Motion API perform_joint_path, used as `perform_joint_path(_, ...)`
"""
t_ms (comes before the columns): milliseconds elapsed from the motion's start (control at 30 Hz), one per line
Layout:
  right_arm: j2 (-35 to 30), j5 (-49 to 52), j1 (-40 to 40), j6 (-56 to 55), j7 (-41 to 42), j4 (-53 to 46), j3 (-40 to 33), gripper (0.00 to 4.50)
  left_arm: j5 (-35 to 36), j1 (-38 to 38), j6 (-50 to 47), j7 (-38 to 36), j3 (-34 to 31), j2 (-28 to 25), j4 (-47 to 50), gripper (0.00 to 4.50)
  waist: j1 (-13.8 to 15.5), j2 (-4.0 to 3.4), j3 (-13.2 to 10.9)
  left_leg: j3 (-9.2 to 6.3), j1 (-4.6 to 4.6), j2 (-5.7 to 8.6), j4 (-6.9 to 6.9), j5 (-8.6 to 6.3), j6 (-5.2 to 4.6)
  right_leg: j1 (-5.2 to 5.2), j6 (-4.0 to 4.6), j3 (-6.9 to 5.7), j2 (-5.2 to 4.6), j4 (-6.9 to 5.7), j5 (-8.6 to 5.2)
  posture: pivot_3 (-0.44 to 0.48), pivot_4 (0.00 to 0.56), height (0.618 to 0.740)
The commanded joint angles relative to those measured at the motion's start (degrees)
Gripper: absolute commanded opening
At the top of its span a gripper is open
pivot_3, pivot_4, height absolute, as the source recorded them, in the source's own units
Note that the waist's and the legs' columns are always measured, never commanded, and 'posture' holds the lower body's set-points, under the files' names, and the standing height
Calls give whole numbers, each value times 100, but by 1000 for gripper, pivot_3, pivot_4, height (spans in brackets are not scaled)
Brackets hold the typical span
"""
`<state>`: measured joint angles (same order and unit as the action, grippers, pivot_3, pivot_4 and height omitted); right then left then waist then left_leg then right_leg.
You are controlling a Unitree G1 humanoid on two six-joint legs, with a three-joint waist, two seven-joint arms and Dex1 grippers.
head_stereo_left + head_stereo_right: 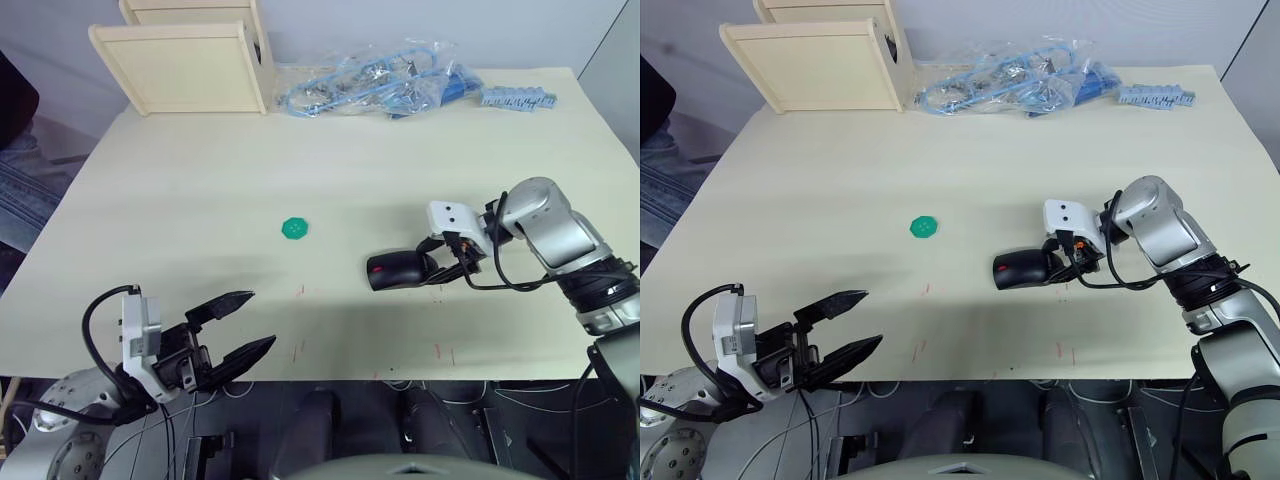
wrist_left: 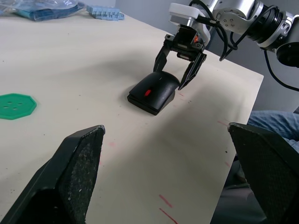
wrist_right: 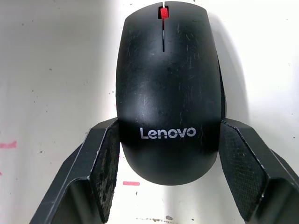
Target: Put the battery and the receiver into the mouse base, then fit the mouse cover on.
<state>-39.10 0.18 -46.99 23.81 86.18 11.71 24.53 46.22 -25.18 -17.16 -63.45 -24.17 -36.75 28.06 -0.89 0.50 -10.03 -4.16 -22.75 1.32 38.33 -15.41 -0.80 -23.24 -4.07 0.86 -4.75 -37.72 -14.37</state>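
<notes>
Setting: a robot test lab or workshop bench. The evidence is as follows. The worktop is a plain pale board with small red marks drawn near its front edge, at about 5 o'clock. At 12 o'clock lies a heap of clear bags holding blue cables and parts, with a strip of blue connectors at 1 o'clock. At 11 o'clock stand bare light-wood boxes. A green disc lies near the centre. Loose black cables hang below the front edge. The wall behind is plain grey.
</notes>
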Motion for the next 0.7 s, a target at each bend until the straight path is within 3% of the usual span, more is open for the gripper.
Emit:
perform_joint_path(33,-13,-54,-117,-120,93,10,64,3071,7,-35,82,-5,-46,-4,181,4500,0,0,0,0,0,0,0,0,0,0,0,0,0,0,0,0,150,740)
perform_joint_path(700,189,-287,-616,-808,458,678,238,3071,21,-31,46,68,-44,-21,247,4500,-12,0,0,0,1,0,0,0,0,0,2,-1,0,0,1,0,150,740)
